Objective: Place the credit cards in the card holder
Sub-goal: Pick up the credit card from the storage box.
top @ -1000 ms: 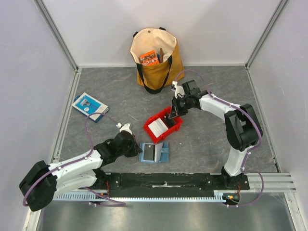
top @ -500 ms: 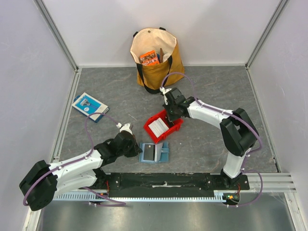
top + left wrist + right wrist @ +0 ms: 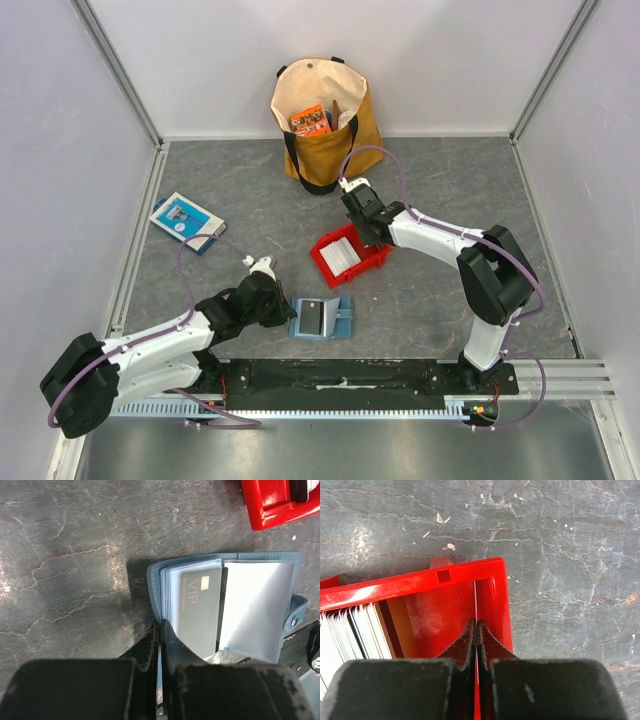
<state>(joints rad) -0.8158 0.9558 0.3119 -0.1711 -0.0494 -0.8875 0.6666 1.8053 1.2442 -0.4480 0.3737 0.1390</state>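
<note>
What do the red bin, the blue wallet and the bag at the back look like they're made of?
The red bin: hard moulded plastic, glossy, going by the shine on its walls.
The wallet: probably leather or imitation, matte teal with stitched edges; clear plastic sleeves inside.
The bag: likely canvas cloth, tan and soft-sided, with black straps.

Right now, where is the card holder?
Top view: the card holder lies open front-centre, just nearer than the red bin; the left fingers clamp its left edge.

Top camera: high, near side, looking down, whole table (image 3: 450, 200). Wrist cameras: close, downward. All share red bin (image 3: 374, 263).
</note>
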